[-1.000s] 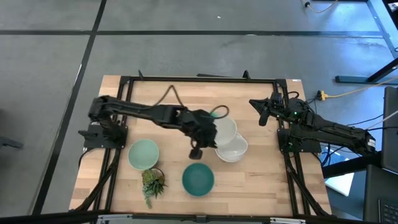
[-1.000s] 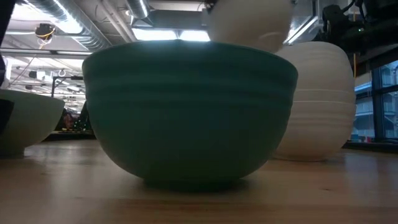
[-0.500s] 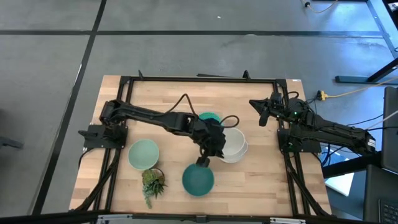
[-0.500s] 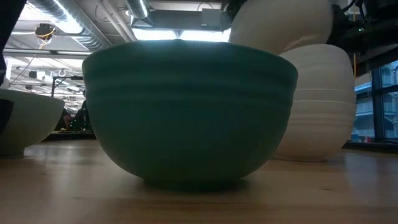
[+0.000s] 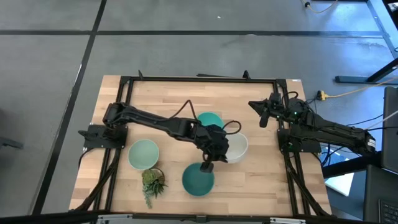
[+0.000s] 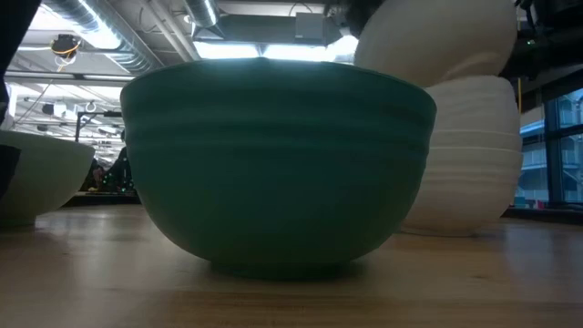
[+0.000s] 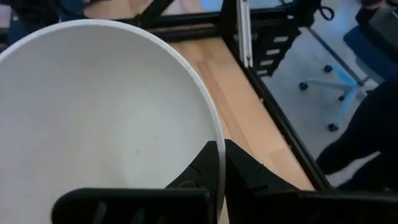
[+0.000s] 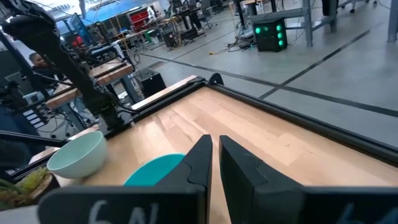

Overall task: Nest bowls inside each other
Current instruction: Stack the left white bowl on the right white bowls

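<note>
My left gripper (image 5: 215, 148) reaches to the table's middle and is shut on a white bowl (image 7: 99, 118). It holds the bowl over the stack of white bowls (image 5: 236, 147); in the low view the held bowl (image 6: 437, 38) sits tilted just above the stack (image 6: 466, 155). A dark teal bowl (image 5: 198, 179) stands near the front edge. A lighter teal bowl (image 5: 209, 118) stands behind the left arm, and a pale mint bowl (image 5: 143, 154) stands to the left. All three rest on their bases. My right gripper (image 5: 261, 112) waits shut at the table's right edge. My left gripper pinches the white bowl's rim (image 7: 216, 142), with one finger (image 7: 198, 173) inside the bowl and the other (image 7: 250, 173) outside its wall. The bowl is lifted clear of the table and tilted over the white stack. Whether its underside touches the stack, I cannot tell.
A small potted plant (image 5: 152, 182) stands near the front edge beside the mint bowl. Black frame rails (image 5: 199, 79) run along the table's far, left and right sides. Bare wood (image 5: 267, 180) lies right of the dark teal bowl.
My left gripper has carried the white bowl toward the table's right and near edges, from beside the white stack to over it. The lighter teal bowl, which the arm hid before, now shows behind it.
</note>
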{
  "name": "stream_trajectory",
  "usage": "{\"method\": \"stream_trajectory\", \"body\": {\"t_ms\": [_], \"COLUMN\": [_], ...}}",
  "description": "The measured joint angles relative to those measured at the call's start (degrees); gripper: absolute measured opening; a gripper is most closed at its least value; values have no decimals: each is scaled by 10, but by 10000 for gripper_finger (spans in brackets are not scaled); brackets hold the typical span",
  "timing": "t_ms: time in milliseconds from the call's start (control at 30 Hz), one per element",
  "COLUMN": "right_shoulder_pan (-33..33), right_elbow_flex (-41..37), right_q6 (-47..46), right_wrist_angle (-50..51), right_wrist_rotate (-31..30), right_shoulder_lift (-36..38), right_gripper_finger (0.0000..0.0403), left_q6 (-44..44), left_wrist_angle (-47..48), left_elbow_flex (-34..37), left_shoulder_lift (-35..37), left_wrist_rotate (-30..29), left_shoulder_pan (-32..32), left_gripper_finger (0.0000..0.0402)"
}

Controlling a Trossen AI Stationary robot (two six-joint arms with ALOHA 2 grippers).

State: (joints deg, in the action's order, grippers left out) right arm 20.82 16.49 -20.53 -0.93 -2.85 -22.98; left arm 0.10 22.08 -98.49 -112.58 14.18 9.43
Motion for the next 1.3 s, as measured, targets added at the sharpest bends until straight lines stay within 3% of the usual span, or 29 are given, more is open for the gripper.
{"method": "stream_trajectory", "body": {"t_ms": [267, 767, 1300], "right_shoulder_pan": [0, 0, 0], "right_elbow_flex": [0, 0, 0], "right_q6": [-2, -2, 0], "right_wrist_angle": [0, 0, 0], "right_wrist_rotate": [11, 12, 10], "right_shoulder_lift": [0, 0, 0], "right_gripper_finger": [32, 32, 32], "left_q6": [-12, 6, 4], "left_wrist_angle": [1, 8, 12], "left_elbow_flex": [1, 1, 1], "left_shoulder_lift": [-10, -43, -77], "left_wrist_rotate": [-21, -118, -117], "left_shoulder_pan": [-2, -9, 0], "left_gripper_finger": [2, 2, 16]}}
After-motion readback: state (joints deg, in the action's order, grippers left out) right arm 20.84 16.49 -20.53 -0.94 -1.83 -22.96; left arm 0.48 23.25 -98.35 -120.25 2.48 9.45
